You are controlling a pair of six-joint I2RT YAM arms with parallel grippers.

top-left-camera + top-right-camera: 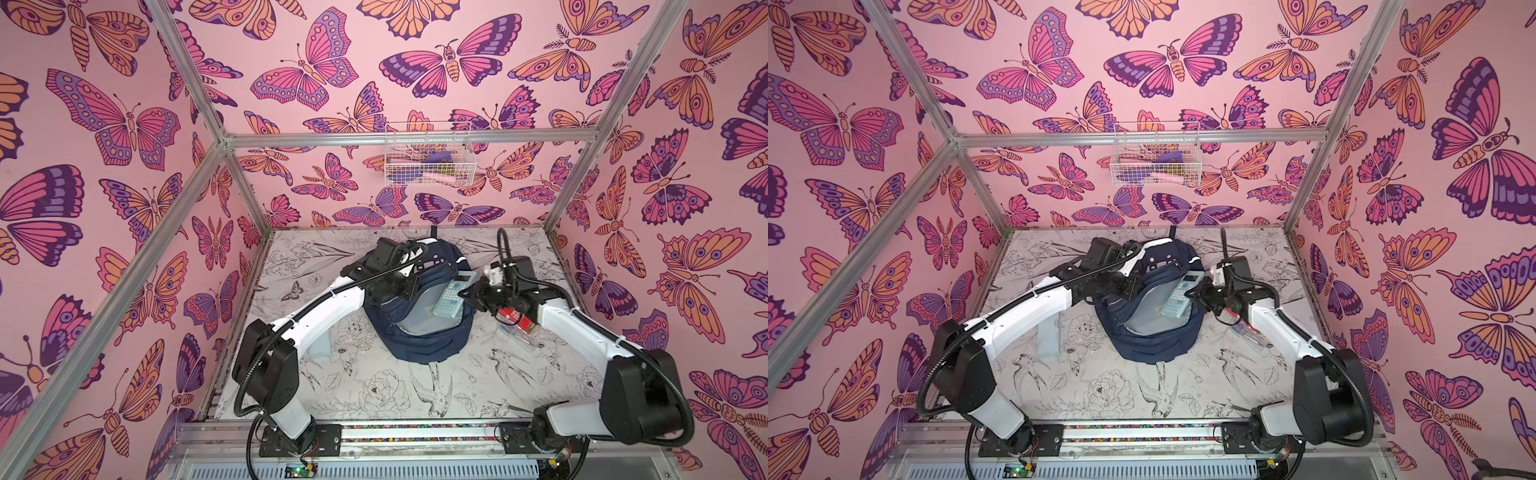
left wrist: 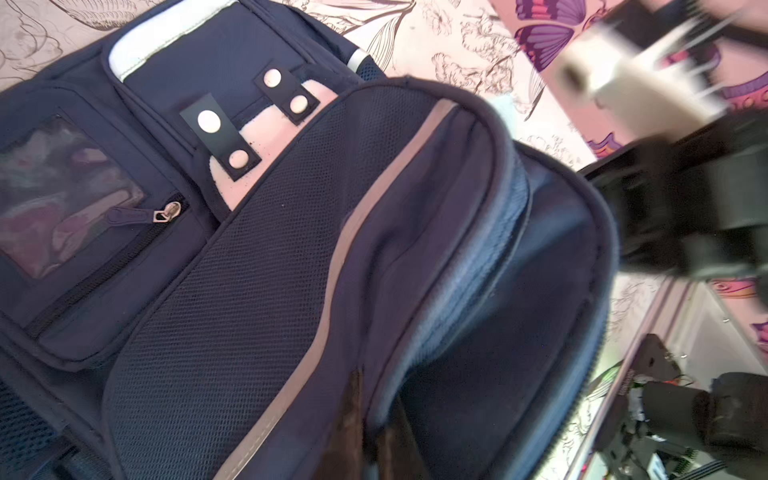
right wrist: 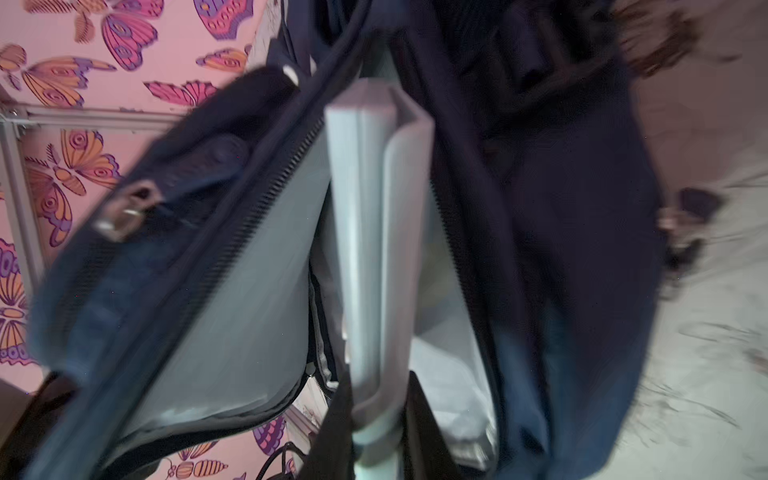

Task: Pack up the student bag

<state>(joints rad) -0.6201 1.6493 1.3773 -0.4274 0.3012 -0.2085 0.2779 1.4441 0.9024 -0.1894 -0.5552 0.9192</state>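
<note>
Right pincer (image 1: pixel 471 291) is clenched on a pale grey-blue plastic calculator (image 1: pixel 453 296), holding it over the gaping main pocket of the large navy blue fabric student bag (image 1: pixel 415 345), which lies mid-way across the flower-printed desk (image 1: pixel 374 399), toward its far side. Left pincer (image 2: pixel 374 432) is clenched on the pocket's rim, lifting it. Insertion looks to be the step in hand; next the calculator must tip past the zip teeth into the grey lining. Room is tight on the right, where a clear plastic case (image 1: pixel 519 338) lies under the arm.
</note>
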